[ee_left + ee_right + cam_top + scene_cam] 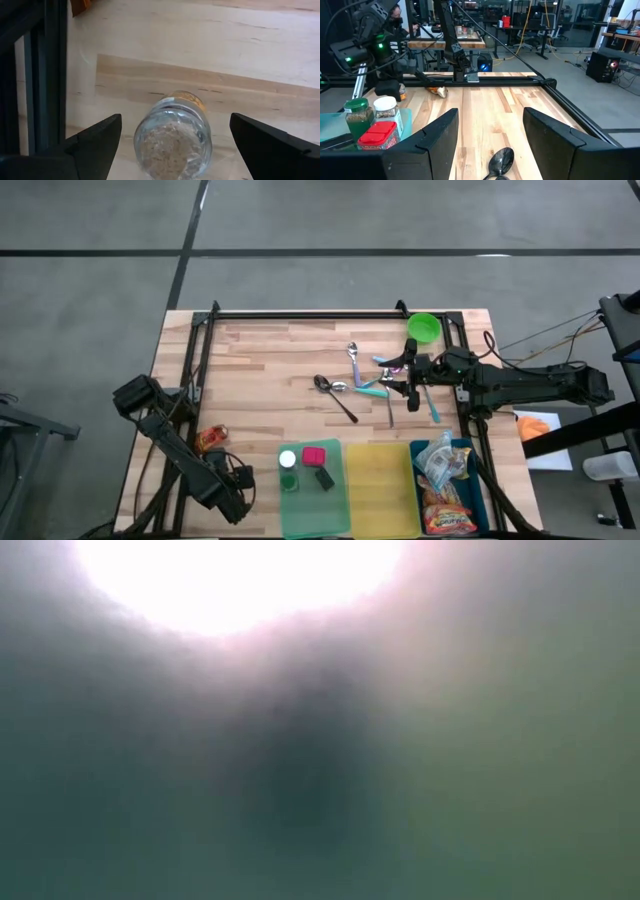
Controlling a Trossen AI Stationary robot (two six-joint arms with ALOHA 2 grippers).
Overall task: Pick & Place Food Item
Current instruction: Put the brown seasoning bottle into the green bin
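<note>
The left claw (172,145) points steeply down at the near left corner of the bench (270,360), its two dark fingers (95,142) standing wide apart on either side of a small clear jar (173,135). The jar stands upright on the wood, filled with a pale grainy stuff and bearing an orange label. Neither finger touches it; bare wood shows in the gaps on both sides. From above, this jar hardly shows just left of the green tray (315,500), covered by the arm.

So the pick has not been made. As I judge it, the approach is nearly done: the claw straddles the jar and only closing, lifting and carrying remain. Where it should go is not clear; the green tray already holds two capped jars and a red box, and a yellow tray (380,485) lies to its right.

The right claw (490,135) waits, fingers apart and holding nothing, level above the spoons (345,380) at the far right.
</note>
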